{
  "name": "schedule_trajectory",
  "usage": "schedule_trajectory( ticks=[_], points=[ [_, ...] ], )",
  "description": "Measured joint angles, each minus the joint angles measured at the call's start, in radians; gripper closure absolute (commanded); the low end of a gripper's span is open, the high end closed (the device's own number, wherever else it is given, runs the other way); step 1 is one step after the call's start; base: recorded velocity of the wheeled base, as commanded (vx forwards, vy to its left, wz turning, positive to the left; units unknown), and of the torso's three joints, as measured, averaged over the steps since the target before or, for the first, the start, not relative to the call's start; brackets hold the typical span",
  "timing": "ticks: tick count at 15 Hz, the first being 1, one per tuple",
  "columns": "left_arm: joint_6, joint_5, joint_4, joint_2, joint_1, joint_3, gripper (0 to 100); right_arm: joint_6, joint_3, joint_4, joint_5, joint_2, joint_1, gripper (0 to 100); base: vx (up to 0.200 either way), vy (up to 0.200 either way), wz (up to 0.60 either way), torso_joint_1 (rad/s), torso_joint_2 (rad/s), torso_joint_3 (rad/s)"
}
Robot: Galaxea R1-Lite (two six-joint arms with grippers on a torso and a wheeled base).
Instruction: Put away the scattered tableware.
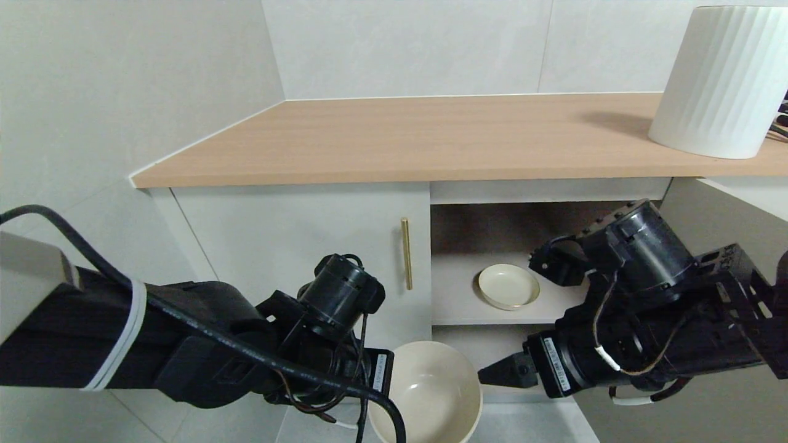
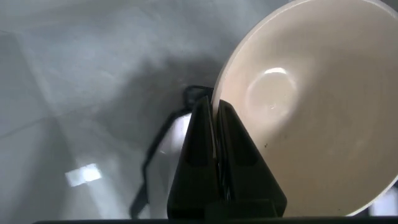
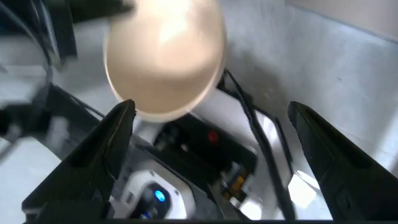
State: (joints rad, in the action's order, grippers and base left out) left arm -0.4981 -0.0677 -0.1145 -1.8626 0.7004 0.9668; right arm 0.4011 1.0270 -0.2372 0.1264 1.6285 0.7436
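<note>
Pinching empty bowl by rim: L claw; R claw spread wide, empty; dish in cabinet.

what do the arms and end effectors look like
Both are matte black with cylindrical wrist housings and loose cables. The left arm has a white band, the right arm a white label. Left end effector and right end effector: black wedge-shaped fingers.

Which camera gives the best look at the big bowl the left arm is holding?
The left wrist view: the bowl shows most of its inside, with the left tool shut on the rim. The head view has it low by the cupboard, part behind a cable. The right wrist view sees it from farther off.
</note>
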Motion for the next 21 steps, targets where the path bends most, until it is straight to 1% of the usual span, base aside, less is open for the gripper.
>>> schedule_trajectory(
  ticks=[1, 3, 5, 8, 11, 12, 21],
  points=[
    [0.0, -0.022, 0.0, 0.0, 0.01, -0.001, 100, -0.009, -0.001, -0.007, -0.039, 0.015, 0.021, 0, 0.0, 0.0, 0.0, 0.0, 0.0, 0.0],
    [-0.001, -0.028, -0.001, 0.002, 0.026, -0.003, 100, -0.013, -0.003, -0.009, -0.13, 0.06, 0.051, 0, 0.0, 0.0, 0.0, 0.0, 0.0, 0.0],
    [-0.003, -0.029, -0.002, 0.01, 0.034, -0.004, 100, -0.007, 0.001, -0.006, -0.185, 0.12, 0.071, 0, 0.0, 0.0, 0.0, 0.0, 0.0, 0.0],
    [-0.004, -0.03, -0.004, 0.027, 0.057, -0.007, 100, -0.002, 0.008, 0.002, -0.189, 0.172, 0.082, 0, 0.0, 0.0, 0.0, 0.0, 0.0, 0.0],
    [-0.004, -0.03, -0.004, 0.041, 0.071, -0.012, 100, 0.0, 0.008, 0.039, -0.189, 0.189, 0.084, 0, 0.0, 0.0, 0.0, 0.0, 0.0, 0.0],
    [-0.004, -0.03, -0.004, 0.042, 0.072, -0.013, 100, 0.004, 0.004, 0.041, -0.189, 0.191, 0.084, 100, 0.0, 0.0, 0.0, 0.0, 0.0, 0.0],
    [-0.005, -0.028, -0.004, 0.042, 0.073, -0.012, 100, 0.01, 0.001, 0.045, -0.187, 0.2, 0.084, 100, 0.0, 0.0, 0.0, 0.0, 0.0, 0.0]
  ],
)
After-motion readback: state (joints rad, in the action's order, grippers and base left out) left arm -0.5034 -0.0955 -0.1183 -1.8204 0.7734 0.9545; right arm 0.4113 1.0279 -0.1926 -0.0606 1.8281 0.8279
